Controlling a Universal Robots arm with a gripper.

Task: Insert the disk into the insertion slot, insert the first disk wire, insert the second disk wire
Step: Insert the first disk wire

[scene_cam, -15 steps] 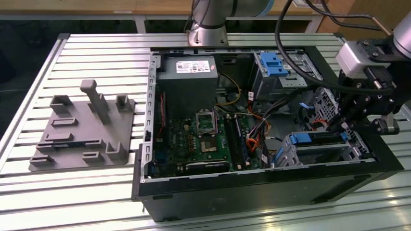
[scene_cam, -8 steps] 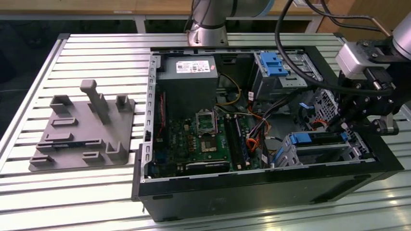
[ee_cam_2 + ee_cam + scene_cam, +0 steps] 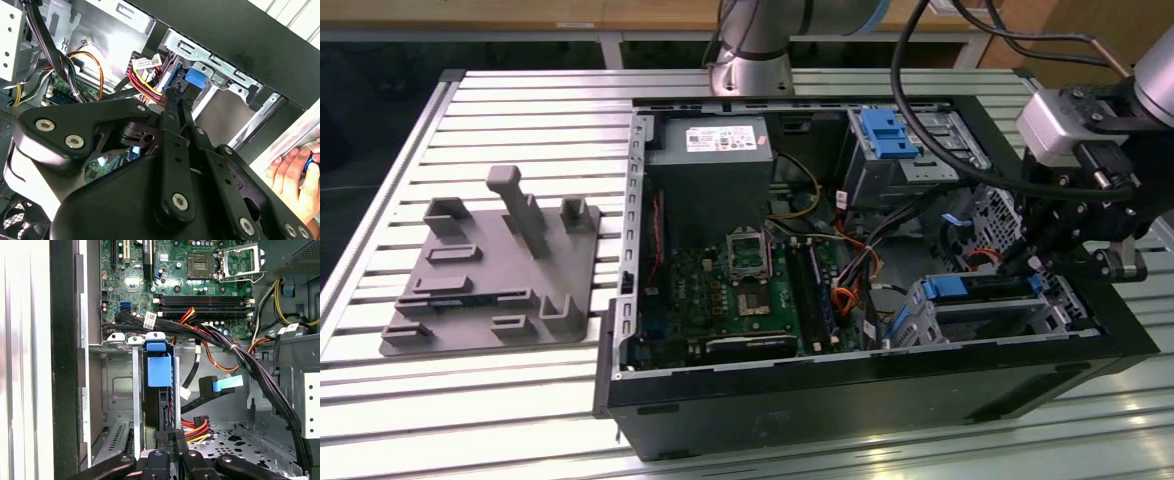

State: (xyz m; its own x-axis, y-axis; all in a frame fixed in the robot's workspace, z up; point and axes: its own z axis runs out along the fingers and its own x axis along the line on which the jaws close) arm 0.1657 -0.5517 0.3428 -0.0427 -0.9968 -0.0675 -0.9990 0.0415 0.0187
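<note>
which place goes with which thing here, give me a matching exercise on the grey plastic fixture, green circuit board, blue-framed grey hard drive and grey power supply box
Things:
1. grey plastic fixture with upright posts
2. green circuit board
3. flat grey hard drive in a bright blue carrier
4. grey metal power supply box with a white label

Places:
A. inside the low silver perforated bay
B. on the slatted metal table, outside the black computer case
C. in the case's corner nearest the arm's base
D. flat on the case's floor

Pairs: 1-B, 2-D, 3-A, 4-C
</note>
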